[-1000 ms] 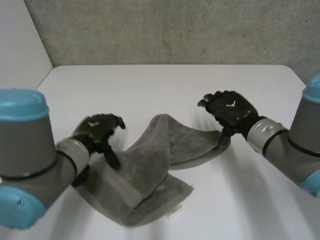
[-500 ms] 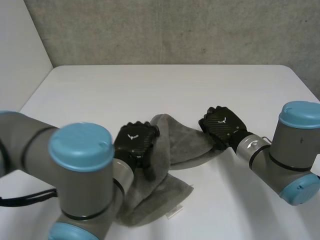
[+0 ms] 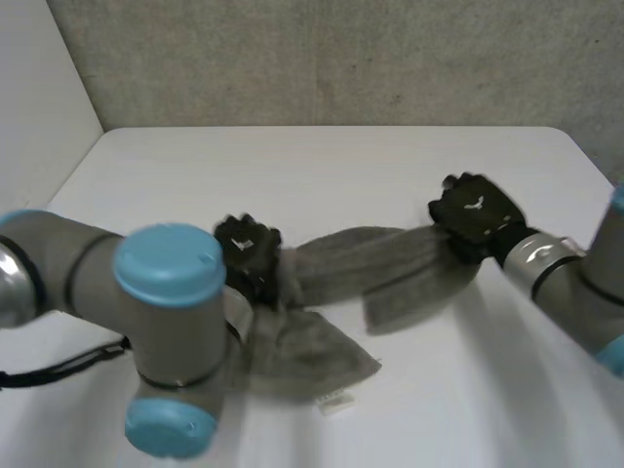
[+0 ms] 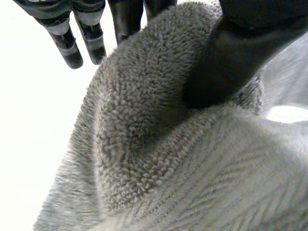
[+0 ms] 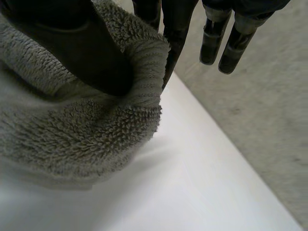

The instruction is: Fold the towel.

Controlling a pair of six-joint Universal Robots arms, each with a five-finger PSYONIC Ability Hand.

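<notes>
Head view: a grey towel (image 3: 341, 261) stretches between two robot hands at a white tabletop (image 3: 322, 166), part of it lying by the left arm. The left hand (image 3: 248, 253) pinches one end between thumb and fingers; the right hand (image 3: 472, 211) clamps the other end likewise.

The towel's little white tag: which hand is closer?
Left. The left hand pinches the towel nearer the tag; the right hand grips the towel's far end, away from it.
</notes>
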